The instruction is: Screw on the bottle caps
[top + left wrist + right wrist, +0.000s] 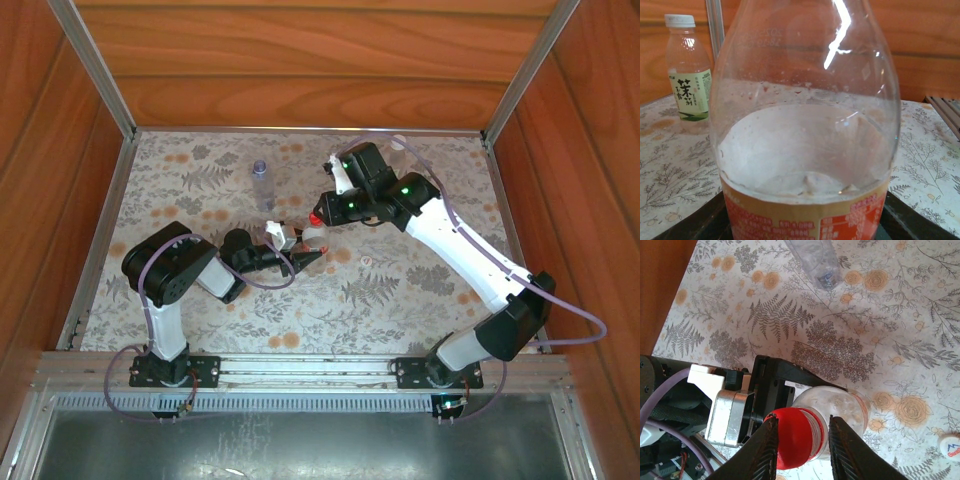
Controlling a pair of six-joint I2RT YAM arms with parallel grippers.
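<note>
One cap, the red cap [792,437], sat on the neck of the red-labelled bottle [805,150] clamped in your left gripper [308,250], your right gripper [804,421] straddled it with jaws slightly apart, so you seemed mid-screwing and next needed to close and twist

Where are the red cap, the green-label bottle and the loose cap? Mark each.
red cap [795,440]: right wrist view, its side.
green-label bottle [690,92]: left wrist view, its label.
loose cap [949,444]: right wrist view, its top.
</note>
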